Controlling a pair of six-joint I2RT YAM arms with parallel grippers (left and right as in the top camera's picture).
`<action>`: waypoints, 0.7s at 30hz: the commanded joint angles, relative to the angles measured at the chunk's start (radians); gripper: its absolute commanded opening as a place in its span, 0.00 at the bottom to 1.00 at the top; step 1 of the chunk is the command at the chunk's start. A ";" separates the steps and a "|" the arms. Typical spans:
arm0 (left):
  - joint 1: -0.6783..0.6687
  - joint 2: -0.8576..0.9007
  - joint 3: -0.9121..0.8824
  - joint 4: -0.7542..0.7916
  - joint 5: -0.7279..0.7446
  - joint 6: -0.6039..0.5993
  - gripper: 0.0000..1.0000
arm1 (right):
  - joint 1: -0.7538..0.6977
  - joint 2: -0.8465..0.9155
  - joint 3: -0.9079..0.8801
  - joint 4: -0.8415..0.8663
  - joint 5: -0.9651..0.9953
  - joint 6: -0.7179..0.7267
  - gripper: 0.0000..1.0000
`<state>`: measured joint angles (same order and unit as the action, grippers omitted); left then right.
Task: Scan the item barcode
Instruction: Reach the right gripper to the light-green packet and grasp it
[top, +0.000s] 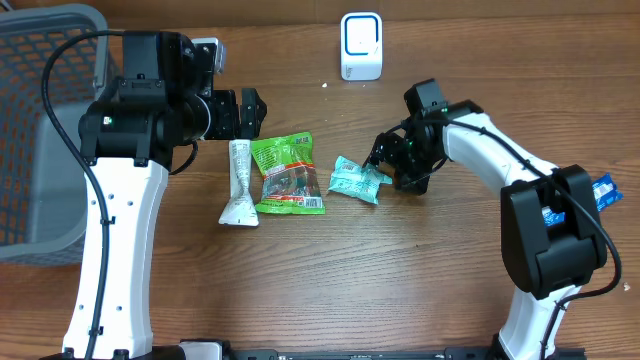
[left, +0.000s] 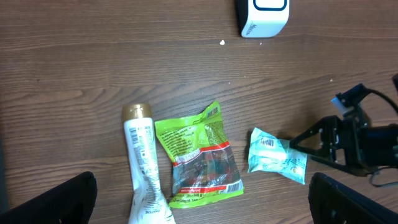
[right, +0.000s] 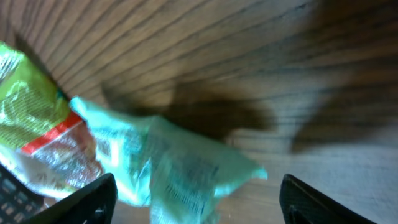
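the overhead view is lit evenly and softly from above, neither dim nor harsh. the wooden table (top: 400, 290) shows no hot spots, and the shadows on it are short and faint. the white scanner (top: 361, 46) at upper centre is the brightest patch, close to washed out. the left wrist view is sharp throughout, with small glints on the green pouch (left: 196, 155) at lower centre. the right wrist view is badly blurred: the teal packet (right: 168, 165) at lower left is smeared and the wood grain runs in streaks. a broad dark shadow sits at its centre, while the lower right looks paler.
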<state>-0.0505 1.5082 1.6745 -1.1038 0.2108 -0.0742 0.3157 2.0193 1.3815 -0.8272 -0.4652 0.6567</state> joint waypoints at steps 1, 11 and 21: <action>-0.002 0.004 0.015 0.001 0.016 0.019 1.00 | 0.022 -0.013 -0.055 0.063 -0.008 0.056 0.83; -0.002 0.004 0.015 0.001 0.016 0.019 1.00 | 0.037 -0.013 -0.094 0.179 0.001 0.081 0.40; -0.002 0.004 0.015 0.000 0.016 0.019 1.00 | -0.019 -0.063 -0.058 0.170 -0.193 -0.190 0.04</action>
<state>-0.0505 1.5082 1.6745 -1.1038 0.2108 -0.0742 0.3370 2.0163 1.2976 -0.6464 -0.5251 0.6552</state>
